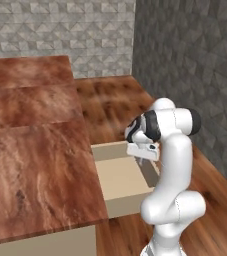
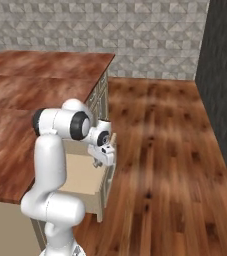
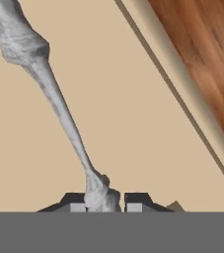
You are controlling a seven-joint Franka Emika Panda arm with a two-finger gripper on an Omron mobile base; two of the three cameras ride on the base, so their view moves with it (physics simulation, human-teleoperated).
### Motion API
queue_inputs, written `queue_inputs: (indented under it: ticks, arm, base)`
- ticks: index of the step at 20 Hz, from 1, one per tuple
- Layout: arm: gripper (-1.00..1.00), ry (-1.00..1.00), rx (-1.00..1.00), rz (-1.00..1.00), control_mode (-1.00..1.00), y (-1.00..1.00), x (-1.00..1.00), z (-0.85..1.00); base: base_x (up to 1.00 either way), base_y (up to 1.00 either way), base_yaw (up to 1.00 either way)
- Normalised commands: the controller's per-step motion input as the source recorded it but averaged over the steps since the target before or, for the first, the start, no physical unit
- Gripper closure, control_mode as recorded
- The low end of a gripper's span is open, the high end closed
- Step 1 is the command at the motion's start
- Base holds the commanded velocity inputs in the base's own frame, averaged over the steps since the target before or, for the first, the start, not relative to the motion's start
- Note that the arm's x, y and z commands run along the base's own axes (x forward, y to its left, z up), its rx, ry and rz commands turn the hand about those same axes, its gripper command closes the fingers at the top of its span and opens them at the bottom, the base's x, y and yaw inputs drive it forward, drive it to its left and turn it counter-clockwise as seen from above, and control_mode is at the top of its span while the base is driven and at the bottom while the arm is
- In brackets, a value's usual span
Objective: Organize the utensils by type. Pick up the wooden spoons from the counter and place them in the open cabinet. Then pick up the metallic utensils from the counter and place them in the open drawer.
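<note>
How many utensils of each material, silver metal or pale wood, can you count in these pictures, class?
Slim silver-grey metal utensil, held between the fingertips of the gripper over the pale beige open drawer: 1
Pale wooden utensils: 0
Total: 1

counter (image 1: 35, 165): showing glossy reddish-brown wood grain | open drawer (image 3: 133, 128): looking matt, smooth, pale beige | metal utensil (image 3: 59, 106): appearing dull silver-grey, mottled metal | floor (image 2: 170, 150): gleaming as polished wooden planks | walls (image 2: 135, 30): showing rough grey stone
</note>
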Motion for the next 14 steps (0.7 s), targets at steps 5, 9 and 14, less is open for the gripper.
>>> queue_inputs:
  ticks: [5,9,14]
  arm:
    - [1.0,0.09,-0.04,0.0,-1.0,-0.69,0.03,-0.64]
    - [1.0,0.09,-0.07,0.0,-1.0,-0.48,0.06,-0.63]
    - [1.0,0.15,-0.07,0.0,-1.0,-0.29,0.01,-0.59]
  base:
    - [0.0,0.0,0.0]
    - [0.0,0.0,0.0]
    - [0.0,0.0,0.0]
